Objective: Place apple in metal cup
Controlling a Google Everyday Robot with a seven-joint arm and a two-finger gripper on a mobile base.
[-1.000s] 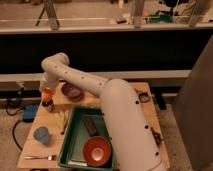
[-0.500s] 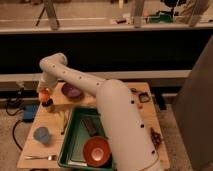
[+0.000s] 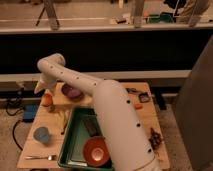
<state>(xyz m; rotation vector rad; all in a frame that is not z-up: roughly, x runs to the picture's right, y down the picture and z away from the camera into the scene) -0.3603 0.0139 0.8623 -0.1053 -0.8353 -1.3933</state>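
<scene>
Orange apple [image 3: 46, 100] sits below the open pincer [image 3: 46, 98], purple bowl [image 3: 71, 92] beside it.

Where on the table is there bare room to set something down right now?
Bare wood lies between the blue-grey cup and the green tray, and right of the arm near the table edge. It is crowded at the far left: the tool, apple and purple bowl sit close together.

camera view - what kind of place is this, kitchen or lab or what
Probably a lab or office test area: a small wooden table holding a green tray, before a glass-railed barrier. The gripper hangs by the apple.
</scene>
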